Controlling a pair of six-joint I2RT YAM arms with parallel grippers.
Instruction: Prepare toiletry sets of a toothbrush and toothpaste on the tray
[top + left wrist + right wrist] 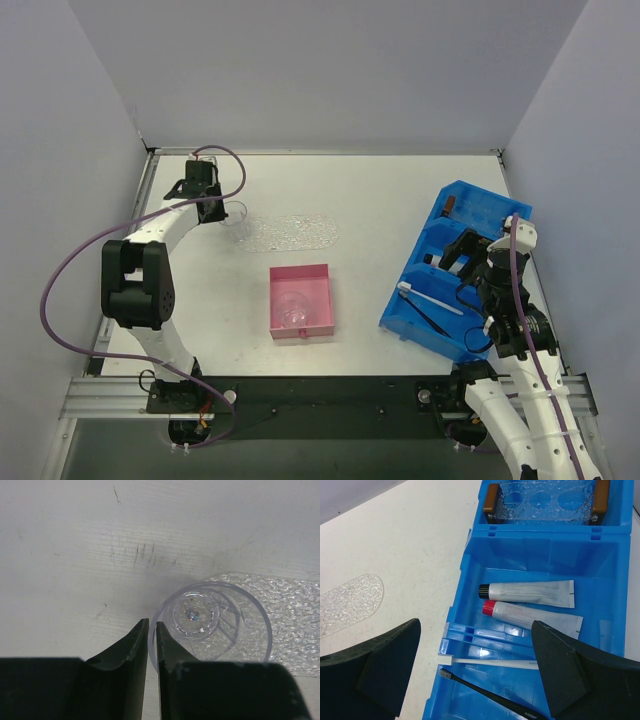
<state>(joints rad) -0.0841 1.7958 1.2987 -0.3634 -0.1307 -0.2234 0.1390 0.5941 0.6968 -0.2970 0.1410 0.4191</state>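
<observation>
The tray (295,233), at 12 o'clock of the pink box (298,269), bears no set yet. The toothpaste (527,592) and toothbrush (490,663) lie in the blue bin (545,535) beneath the wide-open right gripper (476,630). The left gripper (151,645) seemingly pinches a clear cup (215,625) by its rim.

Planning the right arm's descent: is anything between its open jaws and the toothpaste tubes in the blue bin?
Nothing visible. Both toothpaste tubes lie uncovered in the blue bin's middle compartment below the right gripper; the toothbrushes lie in the next compartment.
</observation>
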